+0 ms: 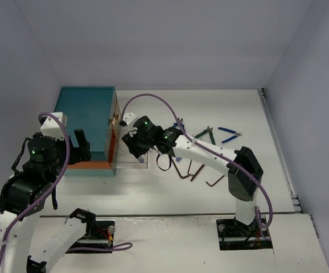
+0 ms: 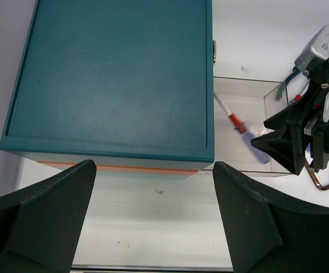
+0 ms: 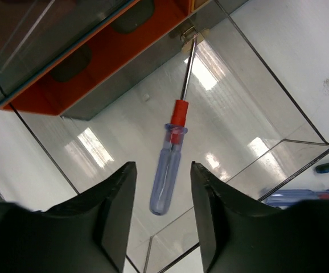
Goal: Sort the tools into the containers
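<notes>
The left end effector (image 2: 153,170) hangs above the front edge of the teal chest (image 2: 107,74), fingers wide apart. The right end effector (image 3: 161,170) leans over the pulled-out clear drawer (image 3: 250,96), fingers apart and holding nothing. A blue-and-red screwdriver (image 3: 165,182) lies inside the drawer, directly under it.

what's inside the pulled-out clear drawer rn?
One blue-and-red screwdriver lies flat on the drawer floor, shaft pointing toward the teal chest. Nothing else shows. The open right pincer hangs over it, and its fingers hide parts of the drawer's rim.
</notes>
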`<state>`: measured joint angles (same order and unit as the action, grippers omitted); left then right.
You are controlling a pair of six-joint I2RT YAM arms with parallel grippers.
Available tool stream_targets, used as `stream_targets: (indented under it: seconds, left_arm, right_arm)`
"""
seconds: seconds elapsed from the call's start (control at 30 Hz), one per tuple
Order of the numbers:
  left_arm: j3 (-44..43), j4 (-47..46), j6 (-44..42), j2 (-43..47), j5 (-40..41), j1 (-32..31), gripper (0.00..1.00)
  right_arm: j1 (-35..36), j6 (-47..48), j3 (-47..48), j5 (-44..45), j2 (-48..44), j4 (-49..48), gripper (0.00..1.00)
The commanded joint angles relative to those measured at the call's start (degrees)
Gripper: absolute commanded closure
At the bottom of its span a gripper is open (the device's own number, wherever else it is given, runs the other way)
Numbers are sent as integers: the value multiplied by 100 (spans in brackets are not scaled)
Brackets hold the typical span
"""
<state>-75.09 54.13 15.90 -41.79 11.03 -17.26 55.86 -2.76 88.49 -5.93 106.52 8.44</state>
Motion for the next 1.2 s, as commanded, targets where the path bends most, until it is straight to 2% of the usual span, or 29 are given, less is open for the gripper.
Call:
stream_targets:
  seconds: [0.0,0.07,0.27,0.47,0.57,0.7,0.8,1.0,1.17]
  left_arm:
    - [-10,-192,107,-40,57,-23,19]
    - [-31,-184,106,-64,57,-23,19]
    - [-91,-190,82,-80,-50,-17,19]
    - [-54,-192,117,-29,-163,-23,19]
    - [-25,-186,117,-23,-235,-23,19]
    - [17,-183,106,-5,-253,-15,19]
    - [38,-183,106,-23,-251,-23,19]
    - [67,-183,105,-20,-254,-27,19]
    - [152,-177,109,13,-259,-30,19]
  right_arm:
    - [-13,-172,142,230,-193,-329,55]
    - [-61,-173,110,419,-338,-325,50]
    - [-490,-441,-407,1369,-1151,-316,50]
    - [-1454,-1465,-1511,2587,-2245,-164,50]
    - [-1611,-2020,-1856,2805,-2335,-43,50]
    - [-1683,-2845,-2258,2833,-2135,26,50]
    - [-1674,-3102,-2265,2624,-1614,26,48]
    - [-1683,-3882,-2214,2629,-916,56,55]
    - [-1683,-4294,-2079,2684,-313,92,57]
